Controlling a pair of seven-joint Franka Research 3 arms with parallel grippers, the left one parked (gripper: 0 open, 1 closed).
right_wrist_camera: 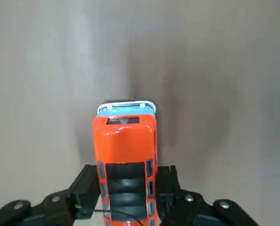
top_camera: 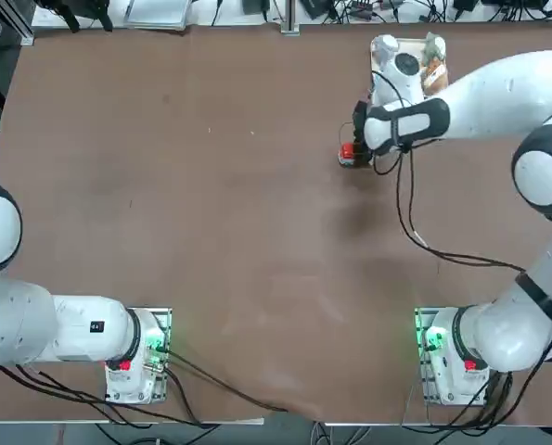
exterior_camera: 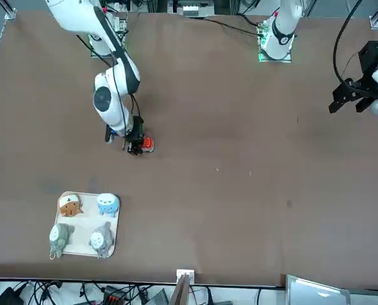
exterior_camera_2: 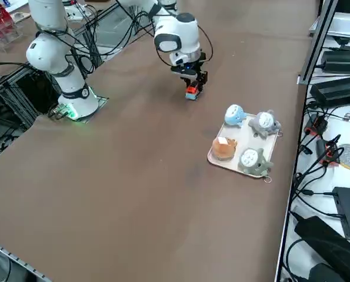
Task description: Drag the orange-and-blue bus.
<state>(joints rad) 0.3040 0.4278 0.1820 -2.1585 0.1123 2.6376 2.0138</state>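
In the front view we see the right hand (exterior_camera: 135,149) low over the brown worktop (exterior_camera: 239,159), left of centre, with the bus (exterior_camera: 146,143) just at its tip. Below it, near the worktop's edge on that side, a white tray (exterior_camera: 84,253) holds four small figurines (exterior_camera: 81,222), well apart from the bus. From above, the bus (top_camera: 349,155) is held in the hand (top_camera: 359,153), and the tray (top_camera: 387,46) lies beyond it toward the far edge, partly under the arm. From the right side we see the hand (exterior_camera_2: 193,82) pointing down with the bus (exterior_camera_2: 192,91) under it, tray (exterior_camera_2: 269,158) near but apart. In the wrist view the two fingers (right_wrist_camera: 89,186) press both sides of the bus (right_wrist_camera: 125,155), so the hand (right_wrist_camera: 126,188) is closed on it; the bus is orange with a pale blue end, dark windows, resting on the worktop (right_wrist_camera: 215,70).
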